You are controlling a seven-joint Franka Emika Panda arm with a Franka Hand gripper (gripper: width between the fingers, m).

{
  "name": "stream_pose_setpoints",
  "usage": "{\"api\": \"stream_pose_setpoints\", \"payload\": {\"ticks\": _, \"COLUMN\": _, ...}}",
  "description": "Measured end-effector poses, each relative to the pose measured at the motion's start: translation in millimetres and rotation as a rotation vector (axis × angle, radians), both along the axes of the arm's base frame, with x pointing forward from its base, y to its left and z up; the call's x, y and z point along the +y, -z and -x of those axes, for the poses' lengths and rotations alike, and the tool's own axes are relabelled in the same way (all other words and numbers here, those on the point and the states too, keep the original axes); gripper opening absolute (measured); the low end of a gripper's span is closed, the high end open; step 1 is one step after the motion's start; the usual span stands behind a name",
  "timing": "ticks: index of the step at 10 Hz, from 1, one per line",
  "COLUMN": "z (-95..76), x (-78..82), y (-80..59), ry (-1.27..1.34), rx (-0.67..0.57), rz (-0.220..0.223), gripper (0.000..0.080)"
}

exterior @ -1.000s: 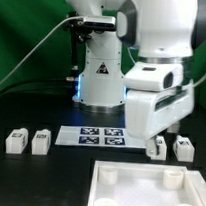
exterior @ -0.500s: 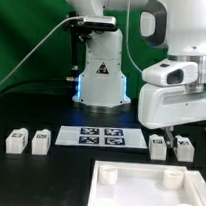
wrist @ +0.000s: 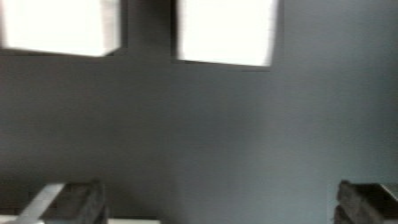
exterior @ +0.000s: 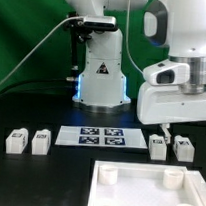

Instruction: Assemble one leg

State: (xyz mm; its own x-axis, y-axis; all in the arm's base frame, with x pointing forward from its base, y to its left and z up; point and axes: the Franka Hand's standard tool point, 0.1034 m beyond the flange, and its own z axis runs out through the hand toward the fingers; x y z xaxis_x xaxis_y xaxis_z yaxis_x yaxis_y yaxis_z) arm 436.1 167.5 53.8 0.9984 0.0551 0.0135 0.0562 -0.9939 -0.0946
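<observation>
Four small white legs with marker tags stand on the black table: two at the exterior view's left (exterior: 17, 139) (exterior: 40, 139) and two at its right (exterior: 158, 146) (exterior: 184, 149). My gripper (exterior: 168, 129) hangs just above the right pair, holding nothing. In the wrist view its two dark fingertips (wrist: 71, 200) stand wide apart, so the gripper (wrist: 222, 205) is open and empty. Two white legs (wrist: 63, 25) (wrist: 228, 30) show ahead of it on the dark table, untouched.
The marker board (exterior: 100, 138) lies between the two pairs of legs. The large white square tray-like piece (exterior: 134, 194) with corner sockets lies at the front. The robot base (exterior: 101, 71) stands behind, before a green backdrop.
The hand has moved toward the exterior view's right, uncovering the right pair of legs. Since half a second ago it has barely shifted.
</observation>
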Motion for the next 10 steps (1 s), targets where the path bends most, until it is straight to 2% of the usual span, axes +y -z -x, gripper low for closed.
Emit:
{"api": "stream_pose_setpoints", "payload": {"ticks": 1, "z": 4.0, "x": 0.0, "y": 1.2, "ry": -0.016, "rx": 0.038, "rz": 0.009, "gripper": 0.0649}}
{"api": "stream_pose_setpoints", "payload": {"ticks": 3, "z": 12.3, "x": 0.6, "y": -1.0, "ry": -0.037, "rx": 0.251, "rz": 0.048, "gripper": 0.0649}}
{"api": "stream_pose_setpoints", "payload": {"ticks": 5, "z": 17.0, "x": 3.9, "y": 6.1, "ry": -0.055, "rx": 0.448, "rz": 0.073, "gripper": 0.0649}}
{"api": "stream_pose_setpoints", "payload": {"ticks": 6, "z": 12.2, "x": 6.2, "y": 9.4, "ry": -0.055, "rx": 0.500, "rz": 0.076, "gripper": 0.0649}}
{"api": "stream_pose_setpoints", "payload": {"ticks": 8, "z": 15.2, "x": 5.1, "y": 10.3, "ry": -0.066, "rx": 0.651, "rz": 0.094, "gripper": 0.0649}}
{"api": "stream_pose_setpoints", "payload": {"ticks": 10, "z": 13.8, "x": 6.5, "y": 14.2, "ry": -0.046, "rx": 0.709, "rz": 0.092, "gripper": 0.0649}}
